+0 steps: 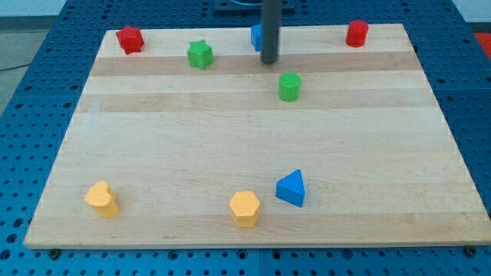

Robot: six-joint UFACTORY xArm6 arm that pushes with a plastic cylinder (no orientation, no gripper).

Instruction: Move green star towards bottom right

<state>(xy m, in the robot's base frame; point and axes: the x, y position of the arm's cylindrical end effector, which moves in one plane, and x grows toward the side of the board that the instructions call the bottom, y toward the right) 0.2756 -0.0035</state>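
The green star (200,54) lies near the board's top edge, left of centre. My tip (269,60) is to the star's right, about 90 px away, not touching it. The rod comes down from the view's top and hides part of a blue block (256,36) behind it. A green cylinder (289,87) stands just below and right of my tip.
A red block (130,39) sits at the top left corner and a red cylinder (357,33) at the top right. Near the bottom are a yellow block (102,198), a yellow hexagon (245,208) and a blue triangle (291,188). The wooden board (153,138) rests on a blue perforated table.
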